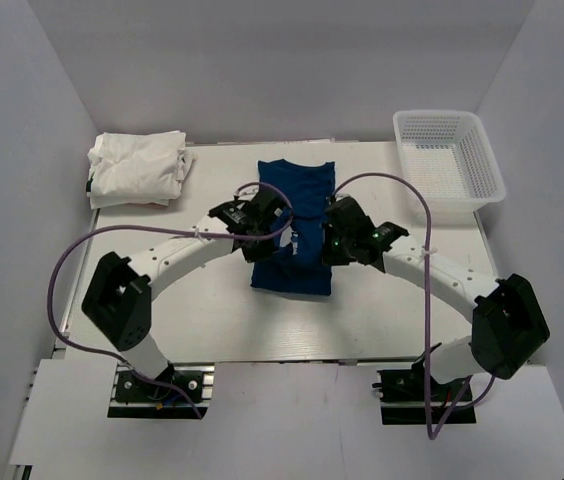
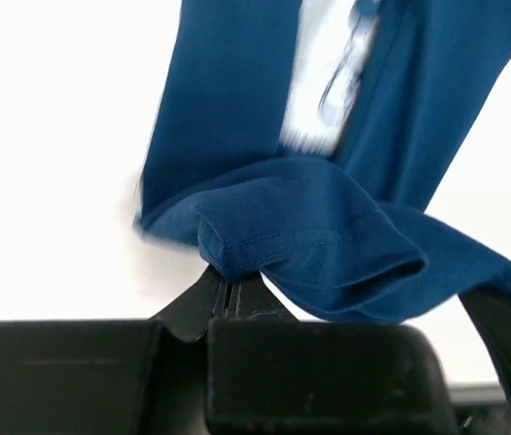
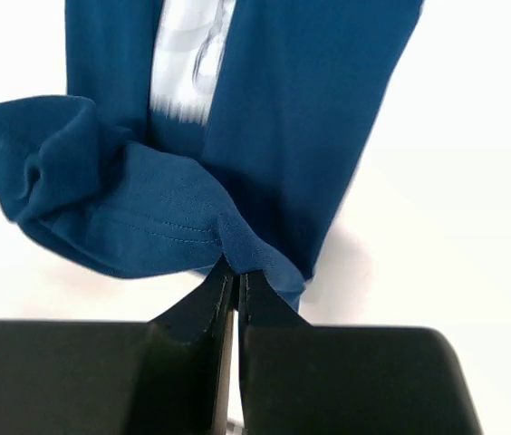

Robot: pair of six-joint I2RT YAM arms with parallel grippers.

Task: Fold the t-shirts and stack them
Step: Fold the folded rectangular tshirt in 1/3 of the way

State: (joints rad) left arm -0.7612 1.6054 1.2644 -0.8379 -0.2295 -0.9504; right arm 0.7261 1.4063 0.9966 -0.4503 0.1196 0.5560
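Navy t-shirt (image 1: 297, 185), one hem corner clenched in left hand (image 2: 228, 283), other corner clenched in right hand (image 3: 236, 275)

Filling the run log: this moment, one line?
mid-fold | left gripper shut on navy t-shirt | right gripper shut on it | white t-shirts stacked far left

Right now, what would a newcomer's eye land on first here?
The navy t-shirt at the centre of the table, its hem pinched and bunched by the left gripper and the right gripper, both shut on it. Then the pile of white folded shirts at the far left corner and the white mesh basket at far right.
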